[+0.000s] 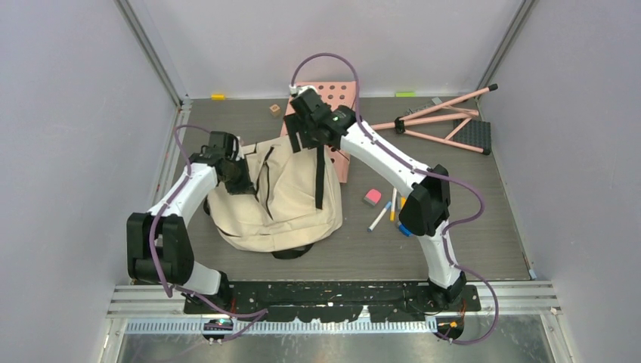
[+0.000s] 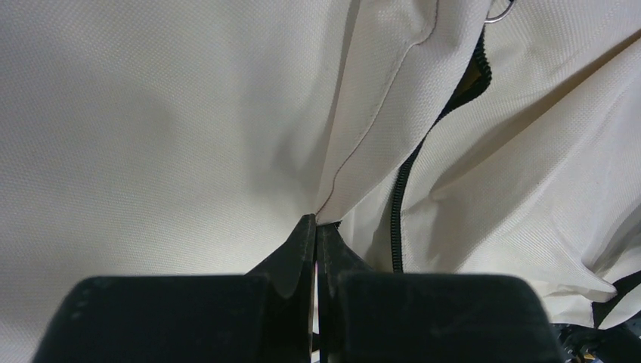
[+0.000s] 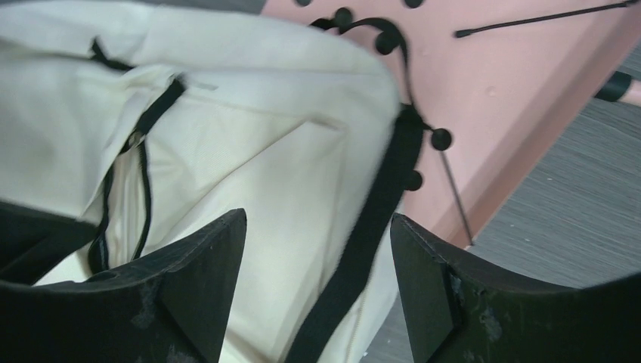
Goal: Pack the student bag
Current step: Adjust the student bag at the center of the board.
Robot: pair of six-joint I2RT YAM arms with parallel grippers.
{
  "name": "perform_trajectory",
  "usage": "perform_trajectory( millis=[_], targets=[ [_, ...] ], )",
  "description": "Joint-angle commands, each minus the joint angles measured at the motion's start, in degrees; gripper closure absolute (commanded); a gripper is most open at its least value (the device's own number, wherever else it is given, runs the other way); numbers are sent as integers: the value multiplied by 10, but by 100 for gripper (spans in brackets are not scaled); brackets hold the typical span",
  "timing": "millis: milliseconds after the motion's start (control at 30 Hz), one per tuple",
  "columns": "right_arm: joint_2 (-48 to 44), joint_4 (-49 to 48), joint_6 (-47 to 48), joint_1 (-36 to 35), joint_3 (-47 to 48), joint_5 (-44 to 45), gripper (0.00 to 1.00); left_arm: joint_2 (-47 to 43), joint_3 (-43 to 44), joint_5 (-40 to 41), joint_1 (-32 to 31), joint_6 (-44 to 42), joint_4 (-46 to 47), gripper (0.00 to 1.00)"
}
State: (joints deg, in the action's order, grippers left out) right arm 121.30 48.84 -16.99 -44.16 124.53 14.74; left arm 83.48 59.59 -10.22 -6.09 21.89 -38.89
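Note:
The student bag [image 1: 276,197], cream fabric with black straps, lies in a slumped heap on the left part of the table. My left gripper [image 1: 234,178] is at its left side. In the left wrist view the jaws [image 2: 317,227] are pressed together on a fold of the bag's cream fabric [image 2: 151,113], beside a black zipper [image 2: 401,204]. My right gripper [image 1: 302,125] hovers over the bag's far end, open. In the right wrist view a black strap [image 3: 378,197] of the bag [image 3: 249,136] runs loose through the wide gap of the right gripper [image 3: 317,219], touching neither finger.
A pink perforated board [image 1: 336,94] lies behind the bag and shows again as the board [image 3: 514,91] in the right wrist view. A pink folding stand [image 1: 446,121] sits at the back right. A pink eraser [image 1: 372,197] and markers [image 1: 380,215] lie right of the bag. A small wooden block [image 1: 274,110] rests at the back.

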Motion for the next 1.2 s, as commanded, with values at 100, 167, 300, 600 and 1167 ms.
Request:
perform_trajectory(
  millis=[100, 167, 300, 600, 1167],
  targets=[
    [-10, 3, 42, -79, 8, 5, 20, 27, -17, -26, 49, -10, 12, 100],
    [-7, 1, 38, -96, 11, -2, 20, 25, -20, -50, 58, -10, 21, 100],
    [-4, -8, 27, -140, 2, -11, 19, 7, -38, -106, 58, -5, 58, 100],
    [19, -5, 15, -235, -26, 73, 19, -40, -113, -144, 77, 38, 119, 100],
    [90, 5, -1, -249, -20, 224, 22, -64, -150, -173, 96, 59, 155, 100]
  ],
)
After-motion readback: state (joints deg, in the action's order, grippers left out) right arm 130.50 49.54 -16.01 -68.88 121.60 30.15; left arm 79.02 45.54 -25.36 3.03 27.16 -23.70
